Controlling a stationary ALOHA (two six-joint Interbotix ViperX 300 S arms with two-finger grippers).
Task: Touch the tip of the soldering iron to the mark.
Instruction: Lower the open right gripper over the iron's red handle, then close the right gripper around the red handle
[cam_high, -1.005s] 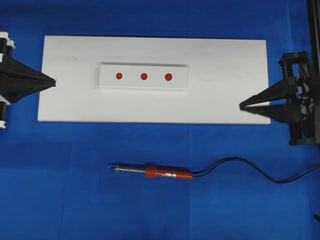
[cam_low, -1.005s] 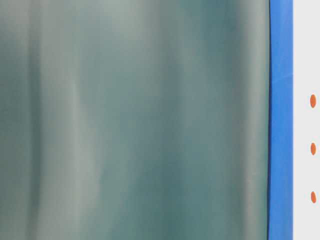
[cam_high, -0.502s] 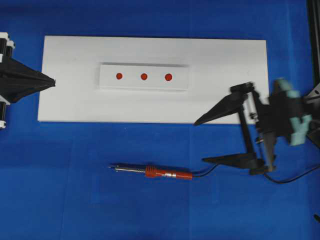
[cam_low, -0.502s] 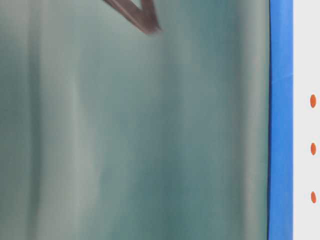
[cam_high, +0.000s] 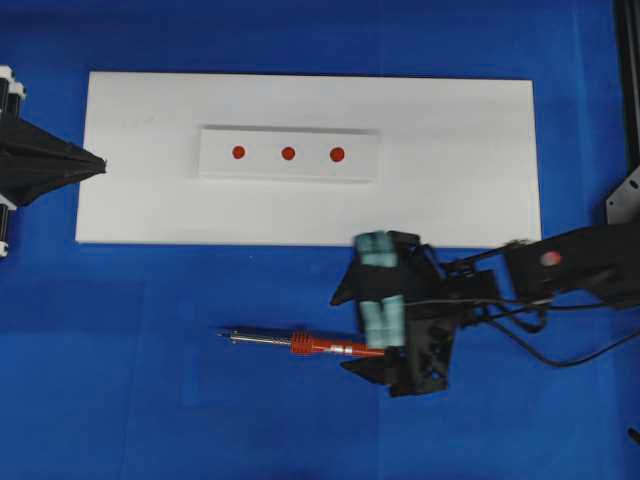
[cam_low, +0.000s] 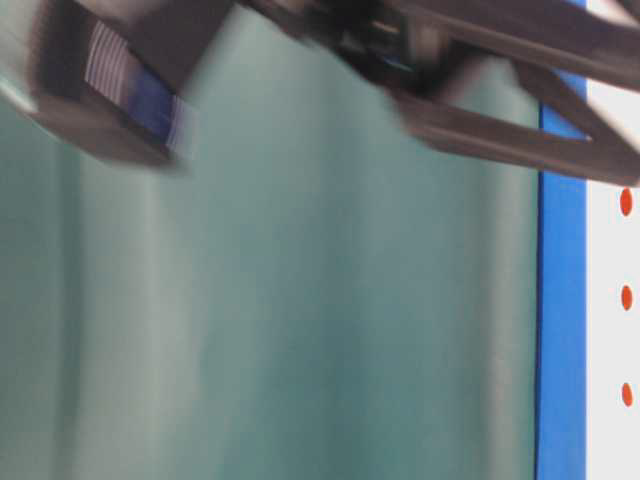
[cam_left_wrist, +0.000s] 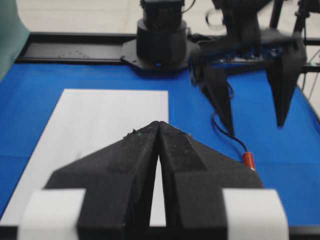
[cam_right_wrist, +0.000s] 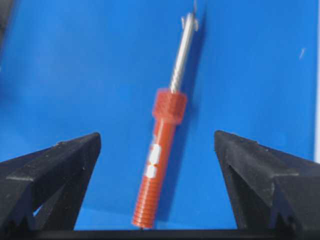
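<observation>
Red-orange soldering iron (cam_right_wrist: 161, 165), apparently labelled, between right gripper's (cam_right_wrist: 157, 150) spread jaws

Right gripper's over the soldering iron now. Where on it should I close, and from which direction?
Grip the red-orange handle of the soldering iron, coming straight down from above. It lies flat on the blue cloth, and the right gripper is open with a finger on either side of the handle. The handle is the thickest part; the thin metal shaft must stay free to reach the mark.

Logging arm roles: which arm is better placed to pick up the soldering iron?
Right. The right gripper is open, straddling the soldering iron handle; the left gripper sits shut at the white board's far end.
</observation>
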